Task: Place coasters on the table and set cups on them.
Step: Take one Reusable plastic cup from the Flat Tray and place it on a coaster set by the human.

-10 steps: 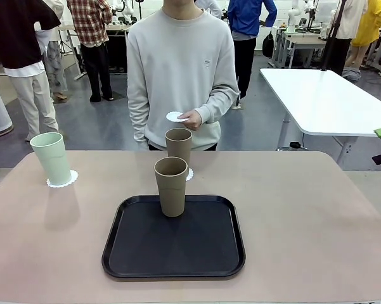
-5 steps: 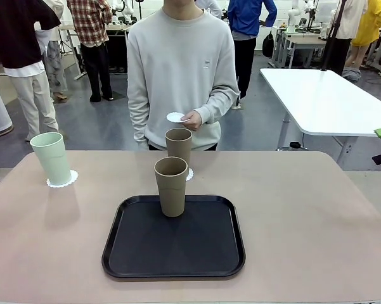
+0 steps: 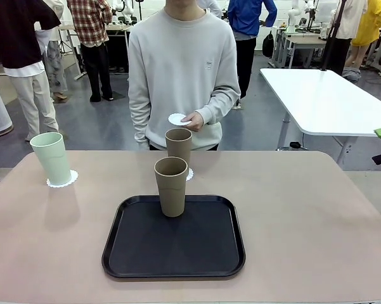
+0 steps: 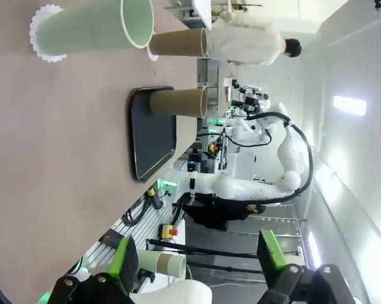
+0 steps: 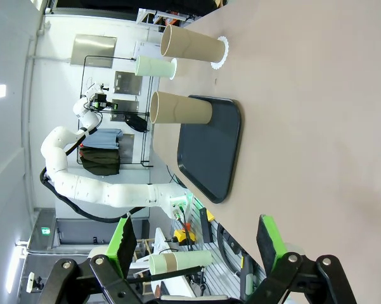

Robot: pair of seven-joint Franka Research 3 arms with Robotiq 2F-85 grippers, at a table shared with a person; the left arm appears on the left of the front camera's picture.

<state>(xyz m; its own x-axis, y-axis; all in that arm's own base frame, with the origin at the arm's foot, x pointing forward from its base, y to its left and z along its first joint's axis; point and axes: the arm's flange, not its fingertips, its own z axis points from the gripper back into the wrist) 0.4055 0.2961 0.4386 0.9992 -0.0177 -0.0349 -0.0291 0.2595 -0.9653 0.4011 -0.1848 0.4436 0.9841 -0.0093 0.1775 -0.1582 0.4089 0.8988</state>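
Note:
A mint green cup stands on a lacy white coaster at the table's far left. One brown cup stands on a second coaster just behind the black tray. Another brown cup stands upright on the tray's far edge. The person's hand holds a third coaster above the far table edge. My left gripper is open and holds nothing, well away from the mint cup. My right gripper is also open and holds nothing, far from the tray.
A white rectangular table stands off to the far right. Other people stand in the background. The tan tabletop to the right of the tray is bare.
The person's hand with the coaster has shifted very slightly to the right. Cups and tray have not moved.

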